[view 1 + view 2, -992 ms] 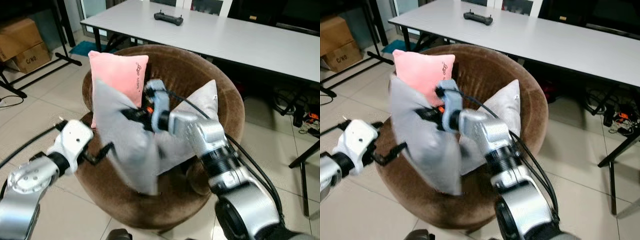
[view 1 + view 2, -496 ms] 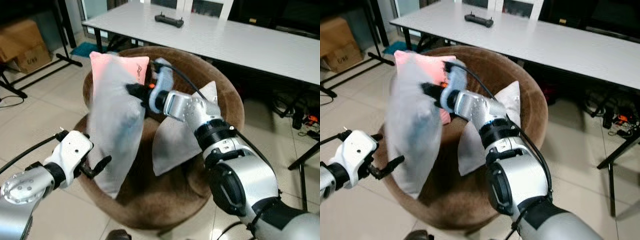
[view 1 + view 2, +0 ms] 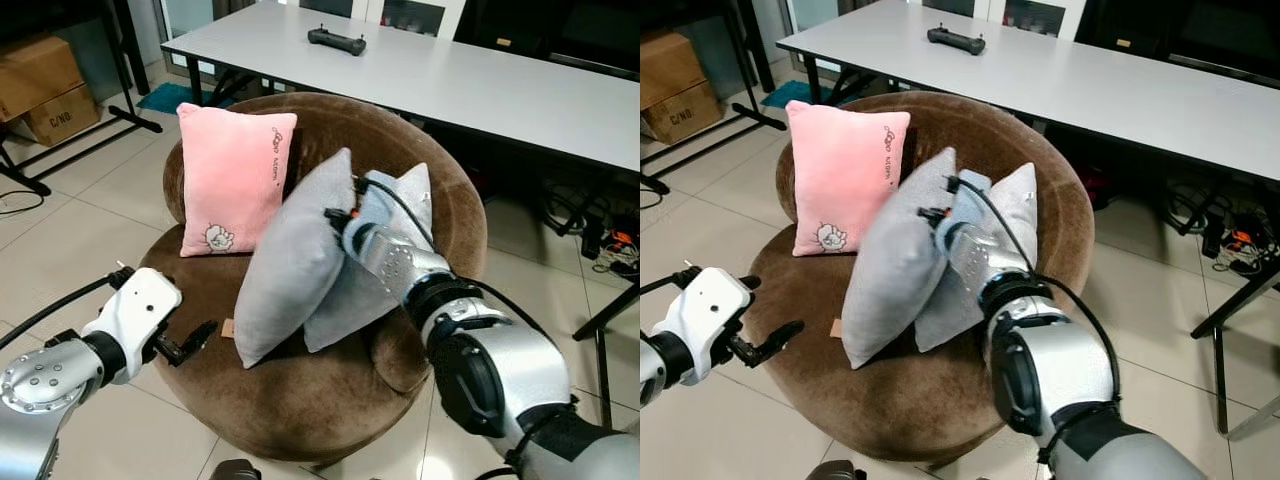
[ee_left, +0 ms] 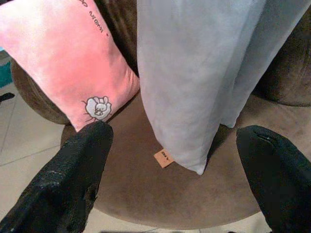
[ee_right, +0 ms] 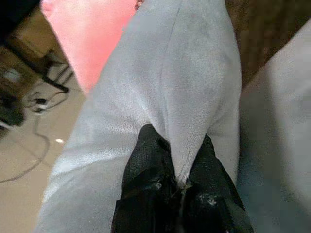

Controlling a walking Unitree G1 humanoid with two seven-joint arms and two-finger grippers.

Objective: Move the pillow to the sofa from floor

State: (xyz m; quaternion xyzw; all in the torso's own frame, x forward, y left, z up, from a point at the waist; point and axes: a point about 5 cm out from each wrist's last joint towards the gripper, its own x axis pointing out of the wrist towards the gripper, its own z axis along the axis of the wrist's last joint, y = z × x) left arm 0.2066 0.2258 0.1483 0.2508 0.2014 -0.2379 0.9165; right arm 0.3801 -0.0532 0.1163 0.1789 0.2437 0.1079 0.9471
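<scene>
Hovering low at sofa (image 3: 330, 420) front edge: left gripper (image 3: 190, 343), arm bent, fingers spread apart, holding nothing. Pink pillow (image 3: 232, 180) upright against left backrest. Grey pillow (image 3: 292, 258) standing tilted on seat, bottom corner on cushion, leaning on second grey pillow (image 3: 412, 192) behind. Right arm reaching forward over seat, right gripper (image 5: 181, 180) pinching fold near grey pillow's top edge. Worktop (image 3: 480, 75) beyond sofa.

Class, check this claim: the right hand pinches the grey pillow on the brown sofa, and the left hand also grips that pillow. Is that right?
Not quite. The right hand does pinch the grey pillow on the sofa, but the left hand grips nothing: the left wrist view shows its fingers spread open, clear of the pillow.
</scene>
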